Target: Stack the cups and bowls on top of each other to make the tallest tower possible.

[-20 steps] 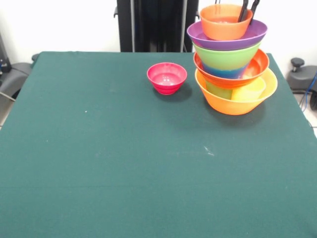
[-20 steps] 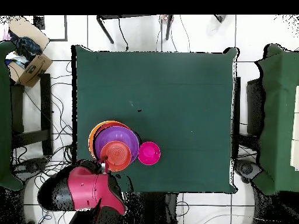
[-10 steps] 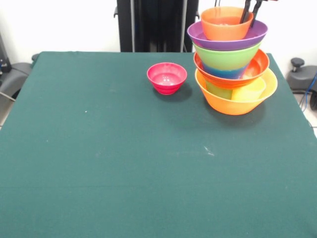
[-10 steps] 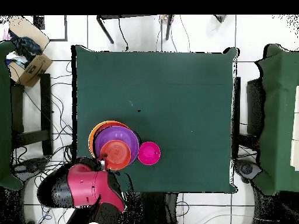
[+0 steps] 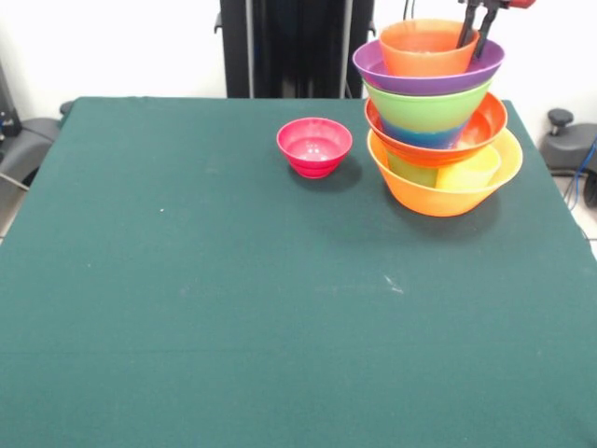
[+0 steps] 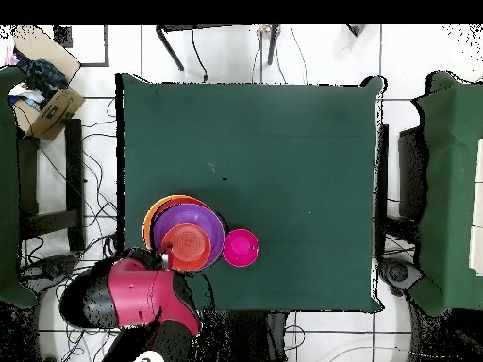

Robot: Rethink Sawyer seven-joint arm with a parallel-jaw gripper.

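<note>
My claw (image 5: 478, 33) grips the rim of the small orange bowl (image 5: 425, 49), its two fingers slightly apart. That bowl caps the tower (image 5: 437, 117), which stands upright directly beneath me near the worktop (image 5: 233, 308) corner. The small pink bowl (image 5: 314, 146) sits mouth-up and empty just beside the tower; beyond it, open green surface.

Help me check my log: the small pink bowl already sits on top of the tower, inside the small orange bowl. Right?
No. The front view shows the small pink bowl standing alone on the table, beside the tower. The small orange bowl on top holds only one gripper tip.
</note>
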